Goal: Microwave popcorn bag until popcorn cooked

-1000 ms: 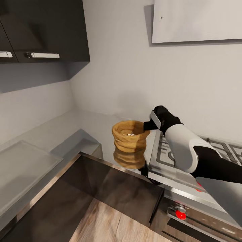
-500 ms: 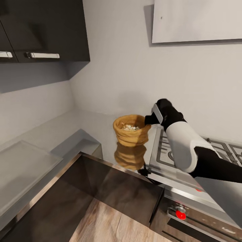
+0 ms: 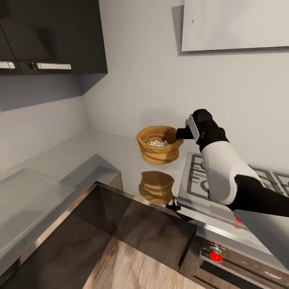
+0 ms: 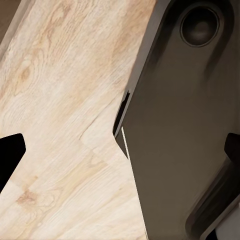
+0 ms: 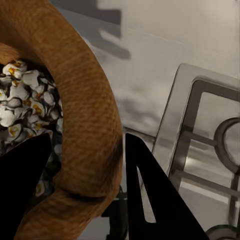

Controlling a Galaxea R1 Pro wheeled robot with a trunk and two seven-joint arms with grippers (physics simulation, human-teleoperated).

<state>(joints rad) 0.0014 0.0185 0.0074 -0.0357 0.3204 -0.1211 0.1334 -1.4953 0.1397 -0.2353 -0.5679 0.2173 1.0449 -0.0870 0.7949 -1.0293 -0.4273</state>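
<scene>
Popcorn bag (image 3: 159,145): held off the countertop (image 3: 120,160) by the right gripper (image 3: 181,133), which pinches the bag's rim on the side nearest the stove (image 3: 224,180). Bag hangs in the air, mouth up, roughly upright, w/ its reflection visible on the glossy worktop directly below. Clear gap between bag base and surface.

Right wrist view: gripper (image 5: 85,185) closed on the rolled rim, one finger (image 5: 22,190) inside the mouth, other finger (image 5: 155,195) outside the wall; rim (image 5: 95,135) sandwiched between them. Popcorn (image 5: 22,107): white puffed pieces w/ yellow specks, inside the bag, just beside the inner finger. In head view popcorn (image 3: 157,142) shows as a small pale cluster inside the bag's mouth.

Beyond the outer finger: stove grate and burner, set into the worktop; bag is beside the stove's edge, not over it.

Right arm (image 3: 224,172): white and black shell, reaching from the stove side toward the bag.

Left gripper: in left wrist view, dark fingertip (image 4: 10,155) at one frame edge, another dark part at the opposite edge; jaws spread wide, nothing between them. Beyond it: wood floor (image 4: 65,125) and dark robot base (image 4: 185,130).

Other: dark wall cabinet (image 3: 52,36) w/ steel handles, well apart from the gripper, up on the far side of the bag.
</scene>
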